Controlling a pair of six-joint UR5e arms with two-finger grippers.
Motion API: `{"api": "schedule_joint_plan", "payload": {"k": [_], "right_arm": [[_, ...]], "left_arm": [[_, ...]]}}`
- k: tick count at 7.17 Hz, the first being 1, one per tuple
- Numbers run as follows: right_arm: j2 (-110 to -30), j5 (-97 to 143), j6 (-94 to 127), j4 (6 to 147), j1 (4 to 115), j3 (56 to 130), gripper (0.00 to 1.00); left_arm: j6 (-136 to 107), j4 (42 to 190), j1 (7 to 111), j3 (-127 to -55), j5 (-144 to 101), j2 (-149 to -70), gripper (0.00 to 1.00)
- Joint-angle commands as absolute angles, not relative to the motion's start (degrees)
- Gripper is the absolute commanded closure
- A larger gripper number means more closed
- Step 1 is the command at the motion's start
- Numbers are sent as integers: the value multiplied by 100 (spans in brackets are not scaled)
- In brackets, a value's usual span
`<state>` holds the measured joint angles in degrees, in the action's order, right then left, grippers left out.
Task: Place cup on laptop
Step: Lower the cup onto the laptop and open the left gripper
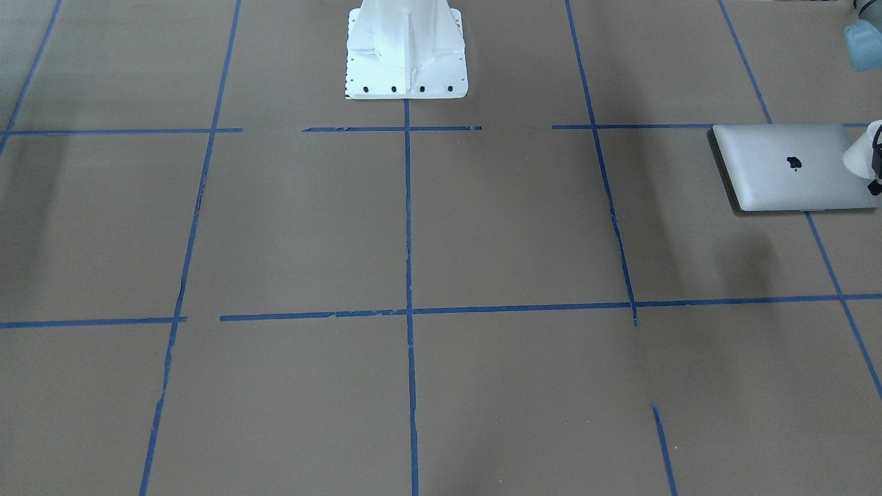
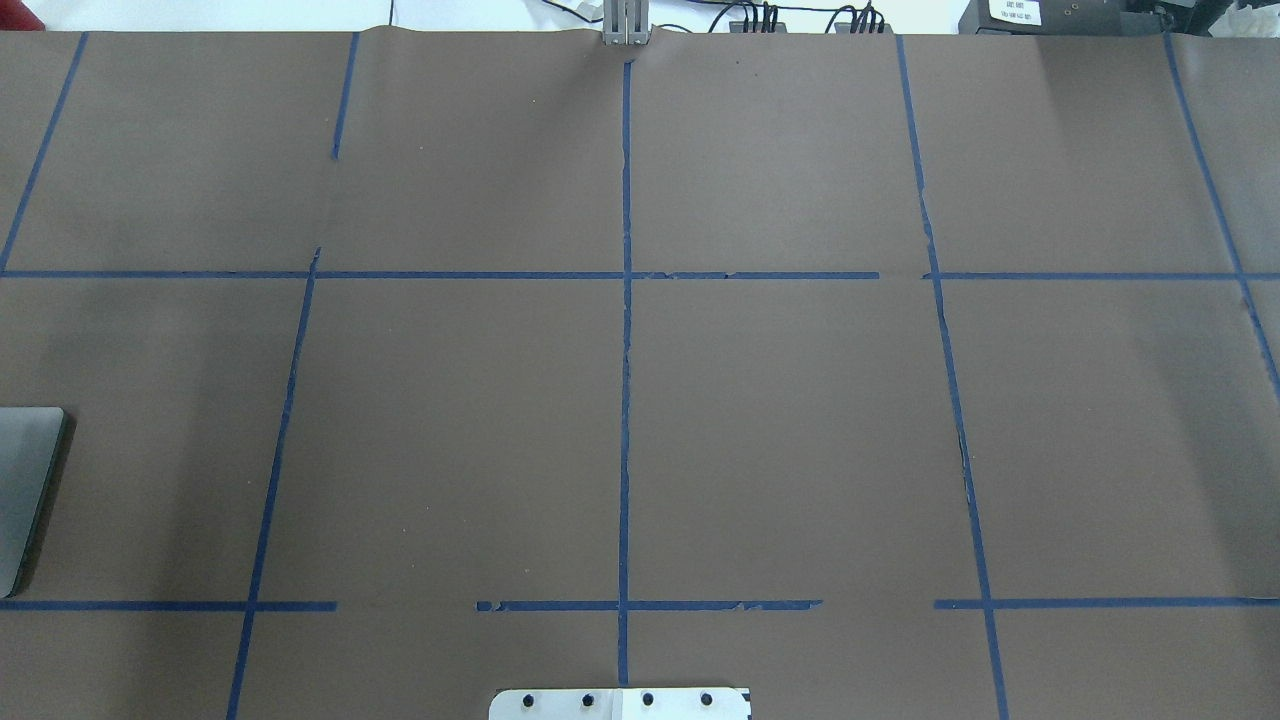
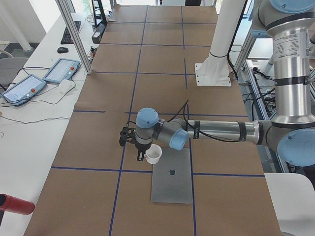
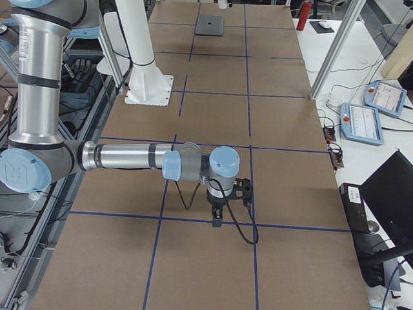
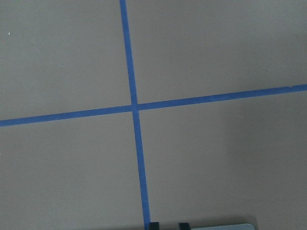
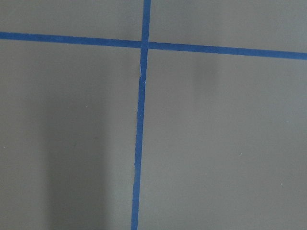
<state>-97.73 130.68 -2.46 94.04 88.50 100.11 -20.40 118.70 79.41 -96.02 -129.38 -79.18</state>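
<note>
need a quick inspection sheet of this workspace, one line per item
surface: brown-covered table with blue tape grid, tape broken in places
job's things: laptop closed and flat; cup opening up at the left end effector, overlapping the laptop's edge in view, contact unclear
clutter: nothing seen
grippers: left end effector at the cup, right end effector pointing down over bare table; left nearly shut, open or shut unclear for right
cables: black cable hanging by the right end effector
surroundings: teach pendants and red cylinder on the side bench
</note>
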Motion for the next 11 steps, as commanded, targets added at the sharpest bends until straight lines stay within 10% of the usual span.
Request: {"api": "schedule_joint_plan", "payload": {"k": [1, 11], "right_arm": [[-9773, 13069, -246, 9404, 8851, 10011, 0], [-9773, 13069, -246, 9404, 8851, 10011, 0]], "left_arm": [[-2529, 12803, 7788, -9160, -12911, -7682, 100], [-2927, 13702, 6688, -8227, -12929, -7673, 100]]}}
